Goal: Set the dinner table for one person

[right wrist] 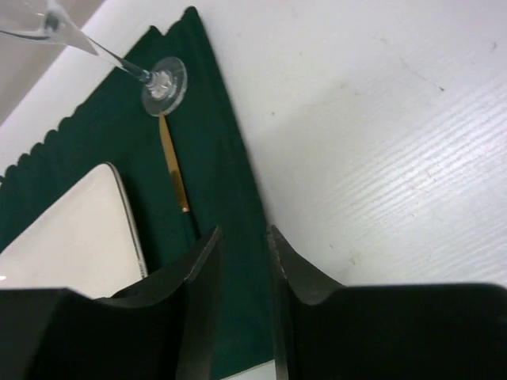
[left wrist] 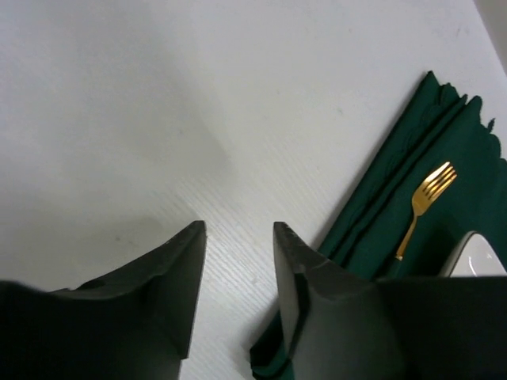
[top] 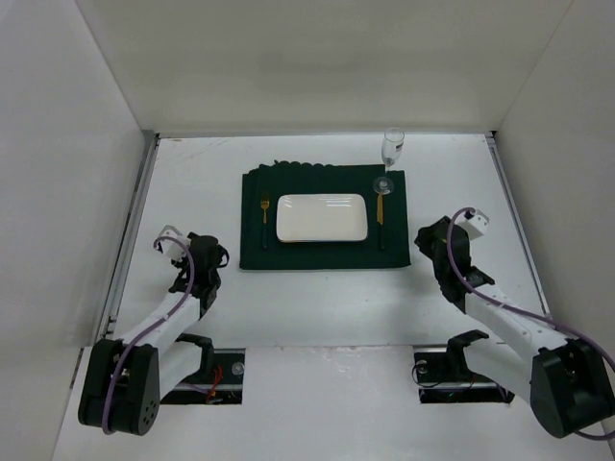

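Observation:
The white dinner table (top: pixel 317 307) carries a dark green mat (top: pixel 322 252) at its middle. On the mat lie a white rectangular plate (top: pixel 322 218), a gold fork (top: pixel 265 213) to its left and a gold knife (top: pixel 381 211) to its right. A clear wine glass (top: pixel 389 154) stands at the mat's far right corner. My left gripper (top: pixel 213 252) hovers left of the mat, open and empty; the left wrist view shows it (left wrist: pixel 238 229) beside the fork (left wrist: pixel 424 202). My right gripper (top: pixel 428 238) is open and empty over the mat's right edge (right wrist: pixel 243 231), near the knife (right wrist: pixel 173 170) and the glass foot (right wrist: pixel 164 80).
White walls (top: pixel 58 192) enclose the table on the left, back and right. A metal rail (top: pixel 135 221) runs along the left edge. The two arm bases (top: pixel 207 370) sit at the near edge.

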### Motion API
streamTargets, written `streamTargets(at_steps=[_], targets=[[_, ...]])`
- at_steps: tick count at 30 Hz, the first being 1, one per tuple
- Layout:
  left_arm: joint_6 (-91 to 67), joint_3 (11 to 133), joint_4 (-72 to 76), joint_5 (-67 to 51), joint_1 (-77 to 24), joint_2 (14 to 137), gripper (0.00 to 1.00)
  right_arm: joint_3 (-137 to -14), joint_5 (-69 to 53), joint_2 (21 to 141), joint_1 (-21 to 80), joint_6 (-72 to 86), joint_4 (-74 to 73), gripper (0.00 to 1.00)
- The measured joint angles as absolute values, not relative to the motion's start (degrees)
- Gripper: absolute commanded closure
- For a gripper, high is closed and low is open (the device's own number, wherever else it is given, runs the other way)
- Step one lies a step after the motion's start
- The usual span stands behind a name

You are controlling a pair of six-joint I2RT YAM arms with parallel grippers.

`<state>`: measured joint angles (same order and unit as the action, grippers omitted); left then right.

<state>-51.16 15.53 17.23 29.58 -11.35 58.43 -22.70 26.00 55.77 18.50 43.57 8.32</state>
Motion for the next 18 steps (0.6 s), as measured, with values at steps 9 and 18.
streamTargets(at_steps=[9,18], targets=[[-49.15,19.38,10.0,30.02,-10.37,58.61,0.53,-23.59,25.21,62.81,19.44,46.57,9.93,0.51],[-48.47,24.25,5.28,29.43,-10.61,64.51,0.5,-24.34,23.79,62.96,19.11,47.57,10.66,0.94]])
